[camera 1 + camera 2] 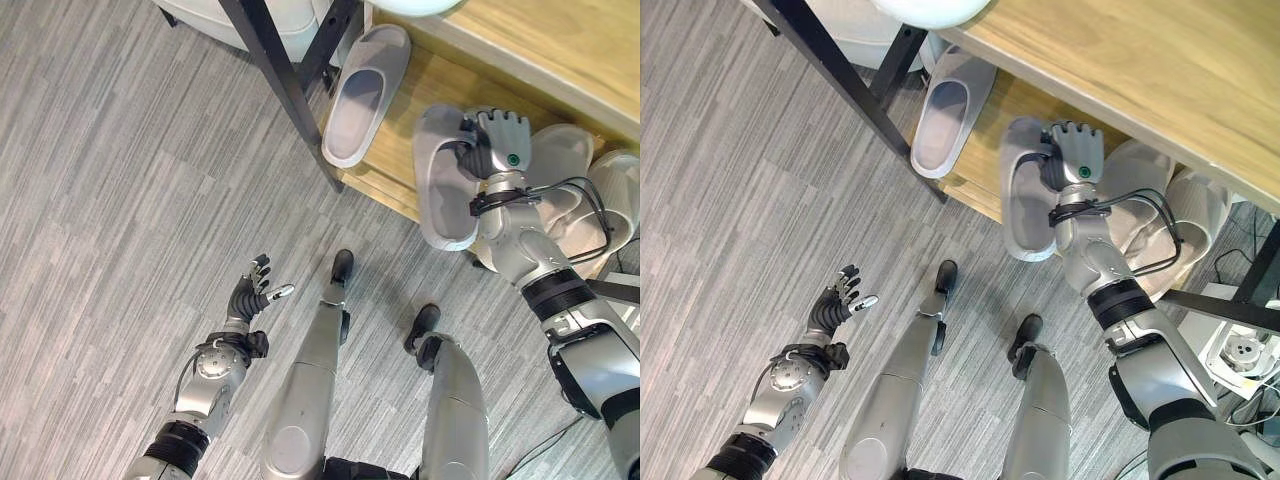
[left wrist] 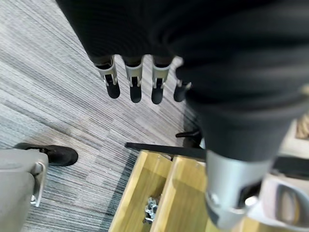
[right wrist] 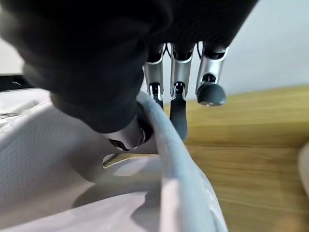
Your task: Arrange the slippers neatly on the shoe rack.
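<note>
I take the wooden shoe rack (image 1: 395,185) as my reference. Well to its left, over grey wood-grain plank flooring (image 1: 110,200), my left hand (image 1: 250,293) hangs with fingers straight and loosely spread, holding nothing. A black metal leg (image 1: 275,70) slants down beside the rack's left end. On the rack's lower shelf, near that end, one pale grey slipper (image 1: 360,100) lies flat, sole down, toe pointing away from me. Just to its right, my right hand (image 1: 495,145) grasps a second pale grey slipper (image 1: 440,190); my right wrist view shows the thumb tucked inside the strap and the fingers over it, the heel overhanging the shelf's front edge. Further right, more pale slippers (image 1: 575,190) lie together on the shelf. A light wooden top board (image 1: 1140,70) spans above. I can read no lettering anywhere.
</note>
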`<state>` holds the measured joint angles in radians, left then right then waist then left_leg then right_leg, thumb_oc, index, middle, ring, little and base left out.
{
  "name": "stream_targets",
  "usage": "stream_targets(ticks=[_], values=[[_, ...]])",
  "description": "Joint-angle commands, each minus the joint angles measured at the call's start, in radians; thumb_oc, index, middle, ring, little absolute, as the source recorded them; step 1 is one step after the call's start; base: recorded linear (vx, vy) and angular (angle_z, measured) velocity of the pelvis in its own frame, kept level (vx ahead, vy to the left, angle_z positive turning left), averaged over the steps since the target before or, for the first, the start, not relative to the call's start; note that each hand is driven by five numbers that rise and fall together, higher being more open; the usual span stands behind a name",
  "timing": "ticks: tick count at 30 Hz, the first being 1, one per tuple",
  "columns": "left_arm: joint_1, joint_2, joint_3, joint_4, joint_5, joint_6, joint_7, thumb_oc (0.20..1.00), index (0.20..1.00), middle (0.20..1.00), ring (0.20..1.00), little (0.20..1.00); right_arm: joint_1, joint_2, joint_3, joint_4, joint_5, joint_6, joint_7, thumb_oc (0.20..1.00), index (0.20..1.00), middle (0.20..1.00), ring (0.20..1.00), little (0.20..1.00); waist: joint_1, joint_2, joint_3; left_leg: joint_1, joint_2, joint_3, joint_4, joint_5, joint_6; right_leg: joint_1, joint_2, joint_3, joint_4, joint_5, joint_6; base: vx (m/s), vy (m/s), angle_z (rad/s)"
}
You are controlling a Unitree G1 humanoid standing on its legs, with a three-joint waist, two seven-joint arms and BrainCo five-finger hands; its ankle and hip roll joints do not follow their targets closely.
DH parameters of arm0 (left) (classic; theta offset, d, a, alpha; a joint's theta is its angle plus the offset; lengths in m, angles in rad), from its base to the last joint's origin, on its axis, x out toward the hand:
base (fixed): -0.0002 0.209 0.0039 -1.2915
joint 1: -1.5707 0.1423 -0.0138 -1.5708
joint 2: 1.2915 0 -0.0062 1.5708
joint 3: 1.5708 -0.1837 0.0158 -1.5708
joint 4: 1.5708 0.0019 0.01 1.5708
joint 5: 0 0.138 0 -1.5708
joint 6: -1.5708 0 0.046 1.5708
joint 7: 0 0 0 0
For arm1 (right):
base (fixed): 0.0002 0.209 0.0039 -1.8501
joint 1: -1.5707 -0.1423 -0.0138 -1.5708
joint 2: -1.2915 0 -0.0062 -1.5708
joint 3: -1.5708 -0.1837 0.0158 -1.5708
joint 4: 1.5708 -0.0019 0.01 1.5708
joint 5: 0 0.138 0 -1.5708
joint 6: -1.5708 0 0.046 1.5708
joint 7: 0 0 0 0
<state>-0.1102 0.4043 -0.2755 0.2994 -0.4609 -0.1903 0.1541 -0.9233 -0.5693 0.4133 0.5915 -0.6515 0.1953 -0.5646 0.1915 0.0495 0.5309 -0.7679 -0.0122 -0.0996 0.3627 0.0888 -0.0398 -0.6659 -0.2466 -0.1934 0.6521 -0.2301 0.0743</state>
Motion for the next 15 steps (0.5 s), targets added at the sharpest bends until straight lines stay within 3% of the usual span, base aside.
stream_targets(ticks=[1, 8, 9, 15], values=[[0.029, 0.030, -0.021, -0.032, -0.031, -0.044, 0.002, 1.000, 1.000, 1.000, 1.000, 1.000, -0.048, -0.001, -0.022, -0.012, 0.063, 0.004, -0.090, 0.200, 0.200, 0.200, 0.200, 0.200, 0.007, -0.020, -0.101, -0.002, 0.035, -0.008, 0.097, -0.217, -0.007, 0.030, -0.016, 0.034, -0.148, 0.063, 0.073, 0.00, 0.000, 0.00], [-0.016, 0.035, -0.047, -0.025, -0.036, -0.051, 0.008, 1.000, 1.000, 1.000, 1.000, 1.000, -0.128, 0.048, 0.013, 0.107, 0.138, 0.005, -0.098, 0.200, 0.200, 0.200, 0.200, 0.200, 0.009, -0.009, -0.101, -0.011, 0.024, -0.009, 0.089, -0.221, -0.003, 0.020, -0.020, 0.032, -0.155, 0.060, 0.073, 0.00, 0.011, 0.01], [-0.032, 0.041, -0.062, -0.021, -0.046, -0.050, 0.011, 1.000, 1.000, 1.000, 1.000, 1.000, -0.179, 0.064, 0.043, 0.190, 0.193, 0.001, -0.092, 1.000, 1.000, 1.000, 1.000, 1.000, 0.014, -0.005, -0.105, -0.009, 0.021, -0.008, 0.089, -0.223, -0.004, 0.027, -0.020, 0.031, -0.157, 0.057, 0.071, 0.03, 0.030, 0.01], [-0.046, 0.045, -0.077, -0.002, -0.052, -0.042, 0.016, 1.000, 1.000, 1.000, 1.000, 1.000, -0.237, 0.096, 0.078, 0.265, 0.286, -0.017, -0.065, 1.000, 1.000, 1.000, 1.000, 1.000, 0.012, -0.010, -0.109, 0.011, 0.018, -0.006, 0.077, -0.224, -0.006, 0.050, -0.017, 0.028, -0.174, 0.057, 0.067, 0.01, 0.005, 0.00]])
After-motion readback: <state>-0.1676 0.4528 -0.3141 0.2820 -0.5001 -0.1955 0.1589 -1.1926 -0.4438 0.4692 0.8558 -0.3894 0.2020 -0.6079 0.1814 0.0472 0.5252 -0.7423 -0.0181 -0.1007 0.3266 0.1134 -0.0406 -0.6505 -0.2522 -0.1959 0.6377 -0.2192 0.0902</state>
